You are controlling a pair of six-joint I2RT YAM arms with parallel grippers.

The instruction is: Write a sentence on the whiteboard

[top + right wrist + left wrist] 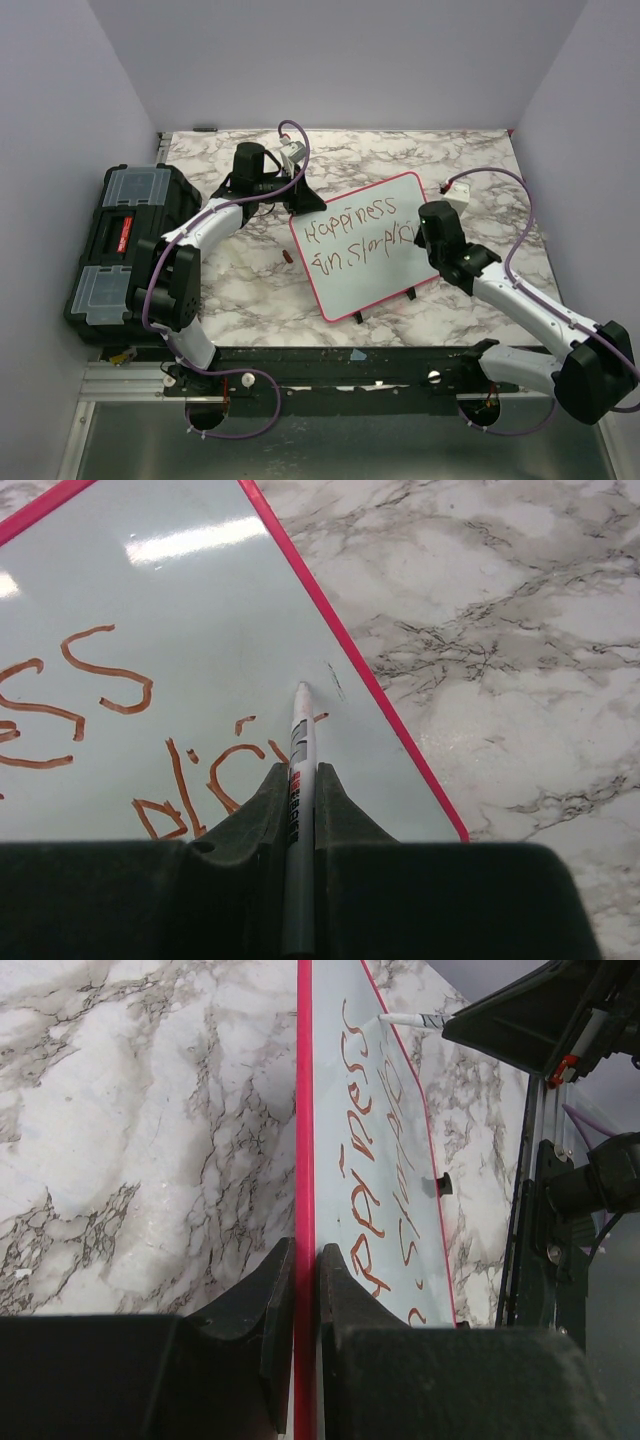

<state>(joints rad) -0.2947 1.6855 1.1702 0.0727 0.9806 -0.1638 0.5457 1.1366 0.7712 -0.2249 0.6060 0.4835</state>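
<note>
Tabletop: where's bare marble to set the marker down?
Largest bare patch: near-left marble, bordered by left arm, whiteboard and front rail; a small red bit lies at its far edge. Also the far strip along the back wall. Crowded: whiteboard's right edge at the right claw, and by the toolbox.

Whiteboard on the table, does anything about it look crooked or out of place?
The whiteboard sits rotated on the table, pinched at its rim by the left tool. A small red piece, perhaps a cap, lies loose to its left.
</note>
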